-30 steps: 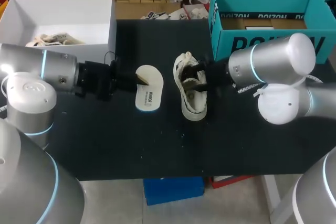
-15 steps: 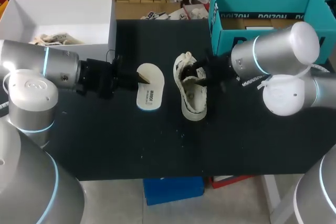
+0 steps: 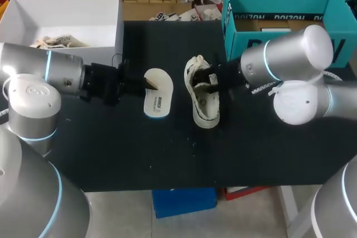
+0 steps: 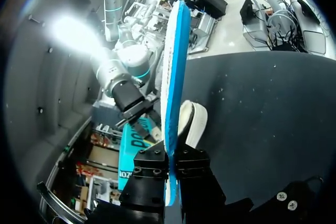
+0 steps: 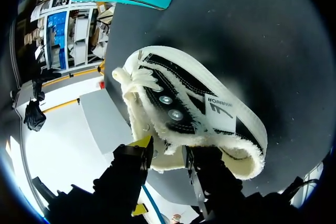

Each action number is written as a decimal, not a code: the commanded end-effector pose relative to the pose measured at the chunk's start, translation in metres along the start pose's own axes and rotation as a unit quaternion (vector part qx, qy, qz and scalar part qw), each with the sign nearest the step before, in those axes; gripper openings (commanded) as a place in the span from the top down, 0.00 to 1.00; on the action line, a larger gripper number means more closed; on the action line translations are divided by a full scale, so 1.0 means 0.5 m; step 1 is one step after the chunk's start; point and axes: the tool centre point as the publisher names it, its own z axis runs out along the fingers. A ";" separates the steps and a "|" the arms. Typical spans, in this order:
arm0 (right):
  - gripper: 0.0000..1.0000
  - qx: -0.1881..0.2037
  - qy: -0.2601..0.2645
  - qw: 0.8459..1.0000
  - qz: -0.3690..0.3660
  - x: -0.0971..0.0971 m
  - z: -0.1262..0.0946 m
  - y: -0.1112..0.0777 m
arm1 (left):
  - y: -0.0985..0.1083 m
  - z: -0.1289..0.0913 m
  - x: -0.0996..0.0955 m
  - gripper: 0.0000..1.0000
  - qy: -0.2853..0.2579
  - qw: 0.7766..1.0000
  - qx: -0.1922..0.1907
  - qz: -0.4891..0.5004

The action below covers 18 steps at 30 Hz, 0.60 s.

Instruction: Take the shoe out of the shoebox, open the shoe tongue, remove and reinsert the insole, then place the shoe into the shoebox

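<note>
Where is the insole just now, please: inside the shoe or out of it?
Out. The insole is beside the shoe, apart from it, above the table and pinched by the left gripper.

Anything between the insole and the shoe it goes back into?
Nothing visible: bare table lies between insole and shoe. Left gripper holds the insole; right gripper grips the shoe's collar, so one finger may crowd the opening.

On the table lies one cream canvas shoe with black trim [image 3: 202, 101], and above it the left gripper holds one white foam insole with a blue underside [image 3: 158, 94]. There are two open boxes: one white cardboard box [image 3: 120, 26] and one teal cardboard shoebox [image 3: 279, 1]. The white box holds one cream bundle [image 3: 56, 42]; I cannot tell whether it is a second shoe.
</note>
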 end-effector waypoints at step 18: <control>1.00 -0.255 0.002 0.967 -0.003 0.001 -0.004 0.003 | 0.006 0.008 0.002 1.00 -0.008 1.000 0.020 0.002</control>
